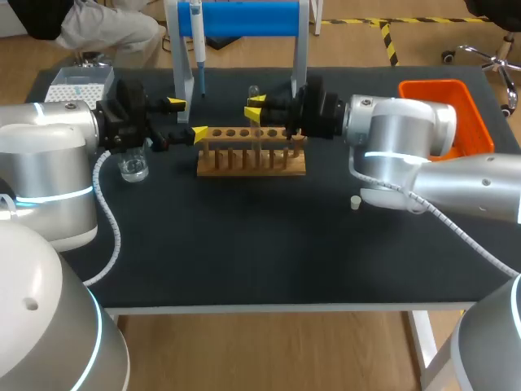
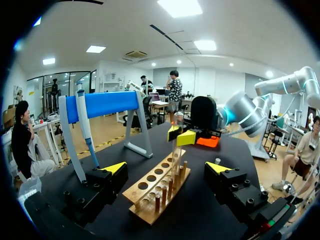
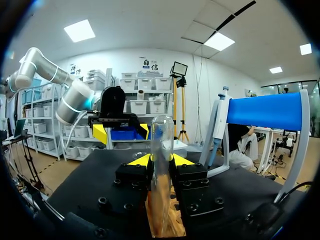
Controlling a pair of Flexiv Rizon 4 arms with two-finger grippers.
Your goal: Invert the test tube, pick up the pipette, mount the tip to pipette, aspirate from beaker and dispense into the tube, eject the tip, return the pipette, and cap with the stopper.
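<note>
My right gripper (image 3: 160, 160) is clamped on the glass test tube (image 3: 161, 135), which stands upright, rounded end up, at the wooden rack (image 1: 251, 163) toward the tabletop's far edge. I cannot tell whether it is seated. My left gripper (image 1: 187, 118) hangs spread wide at the rack's left end, holding nothing. I judge the tube light, stiff, slick and breakable, so it wants a gentle mid-body hold.

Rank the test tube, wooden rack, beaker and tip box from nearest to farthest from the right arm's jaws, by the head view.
1. Test tube: gripped, mid-table.
2. Wooden rack: just beneath.
3. Beaker: left of the rack.
4. Tip box: far left corner.
</note>
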